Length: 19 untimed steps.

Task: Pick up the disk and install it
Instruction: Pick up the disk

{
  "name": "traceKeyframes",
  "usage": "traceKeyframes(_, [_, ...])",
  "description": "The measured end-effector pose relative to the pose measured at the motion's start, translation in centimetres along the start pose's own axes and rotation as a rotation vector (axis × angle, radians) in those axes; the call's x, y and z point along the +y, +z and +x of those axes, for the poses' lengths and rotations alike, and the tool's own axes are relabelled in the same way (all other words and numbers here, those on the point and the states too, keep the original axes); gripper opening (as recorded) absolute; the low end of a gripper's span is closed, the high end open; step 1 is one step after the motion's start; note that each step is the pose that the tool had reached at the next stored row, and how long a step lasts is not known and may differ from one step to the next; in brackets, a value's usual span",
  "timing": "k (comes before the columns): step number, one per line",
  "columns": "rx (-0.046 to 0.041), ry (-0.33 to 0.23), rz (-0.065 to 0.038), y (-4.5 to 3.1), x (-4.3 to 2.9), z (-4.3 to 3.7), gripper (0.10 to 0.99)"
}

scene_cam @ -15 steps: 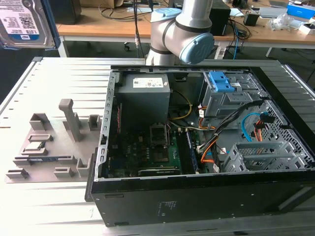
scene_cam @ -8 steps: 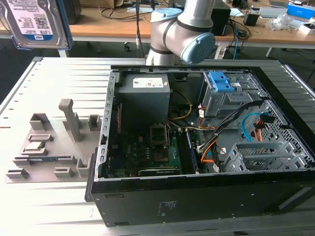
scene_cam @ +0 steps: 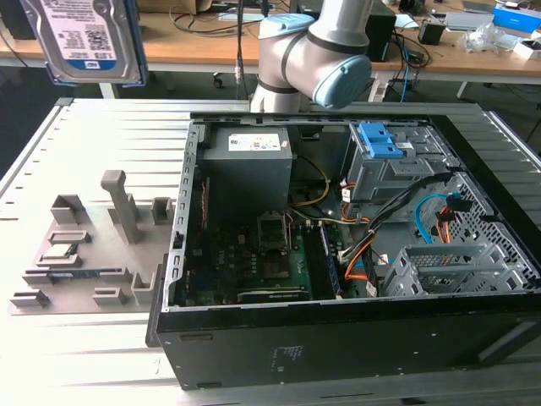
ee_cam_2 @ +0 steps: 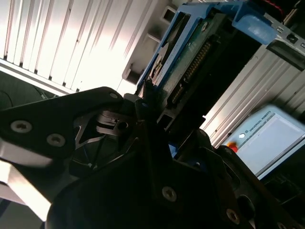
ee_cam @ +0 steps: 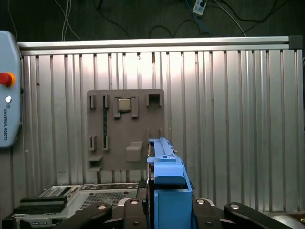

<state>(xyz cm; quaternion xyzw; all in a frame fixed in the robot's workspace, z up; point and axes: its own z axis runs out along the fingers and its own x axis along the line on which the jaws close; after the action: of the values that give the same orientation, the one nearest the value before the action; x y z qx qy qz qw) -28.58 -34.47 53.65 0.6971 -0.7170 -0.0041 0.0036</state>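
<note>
Disk: the disk (scene_cam: 84,38) hangs in the air at the exterior view's upper left, well above the table, with its label face towards the camera.
Carrier: the blue carrier frame (ee_cam: 166,183) runs round the disk's edges and shows edge-on in the first wrist view.
Claw: the gripper (ee_cam: 167,212) is closed on the disk, with a black finger pressed to each side of the frame.
Fixture plate: the grey fixture plate (scene_cam: 84,254) lies on the ribbed table (scene_cam: 93,127), at the exterior view's left.
Chip: a small chip (ee_cam: 124,104) sits in a pocket of the plate.
Computer case: the open computer case (scene_cam: 338,355) lies on its side just beside the plate.
Bracket: a blue bracket (scene_cam: 380,139) tops a grey cage inside the case.
</note>
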Motion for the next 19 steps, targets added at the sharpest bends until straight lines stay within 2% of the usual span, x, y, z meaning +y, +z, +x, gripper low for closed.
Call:
traceKeyframes(7, [0.0002, 0.000, 0.000, -0.02, -2.20, -0.07, 0.365])
traceKeyframes(19, [0.0005, 0.000, 0.000, -0.07, -7.00, -0.22, 0.365])
